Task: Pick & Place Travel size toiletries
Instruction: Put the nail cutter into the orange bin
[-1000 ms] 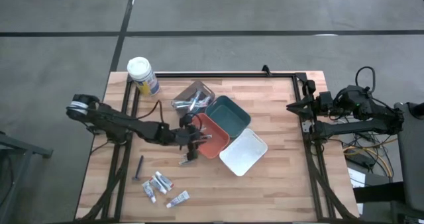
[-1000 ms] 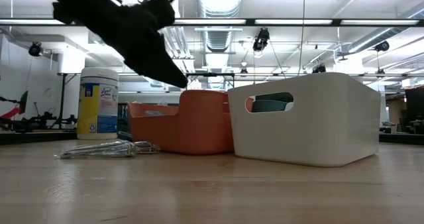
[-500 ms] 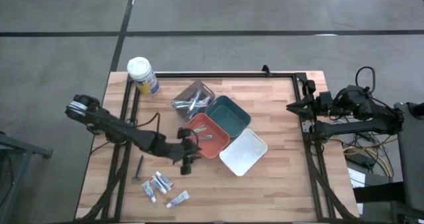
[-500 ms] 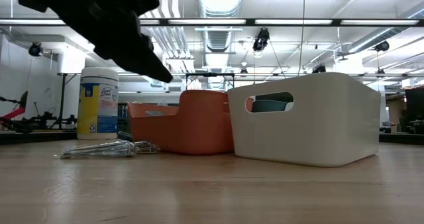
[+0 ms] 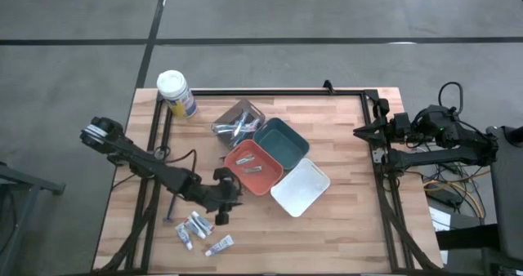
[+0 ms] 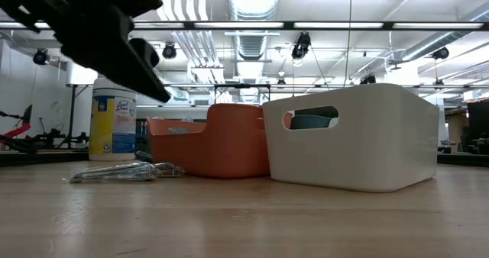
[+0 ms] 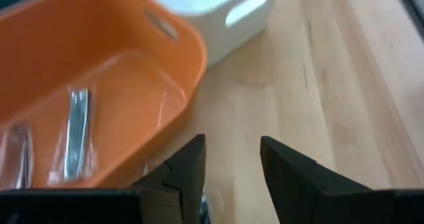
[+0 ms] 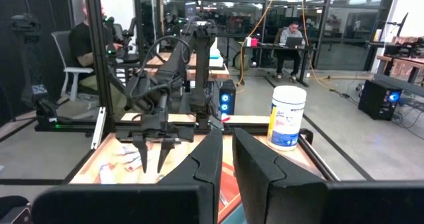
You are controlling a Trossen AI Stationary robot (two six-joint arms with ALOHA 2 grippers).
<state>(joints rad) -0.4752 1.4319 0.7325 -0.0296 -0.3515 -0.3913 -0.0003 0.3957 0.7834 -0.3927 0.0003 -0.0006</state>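
1. The left arm has swung back from the orange tray (image 5: 252, 166) toward the lower left of the overhead picture; its gripper (image 5: 222, 213) now hangs over bare wood just above the loose tubes, fingers (image 7: 185, 168) apart and holding nothing.
2. The worktop (image 5: 343, 219) carries four trays at its centre: orange, teal (image 5: 282, 141) above it, white (image 5: 300, 187) at lower right, grey at upper left.
3. The right arm waits off the worktop's right edge, its gripper (image 5: 359, 131) with fingers (image 8: 211, 154) nearly together, nothing between them.
4. The white-lidded canister (image 5: 176, 93) stands at the upper left corner.
5. A heap of clear-wrapped toiletries (image 5: 237, 119) lies beside the teal tray.
6. Two wrapped metal pieces (image 7: 77, 131) rest in the orange tray.
7. Small tubes (image 5: 196, 229) and a dark stick (image 5: 172, 207) lie near the lower left edge.
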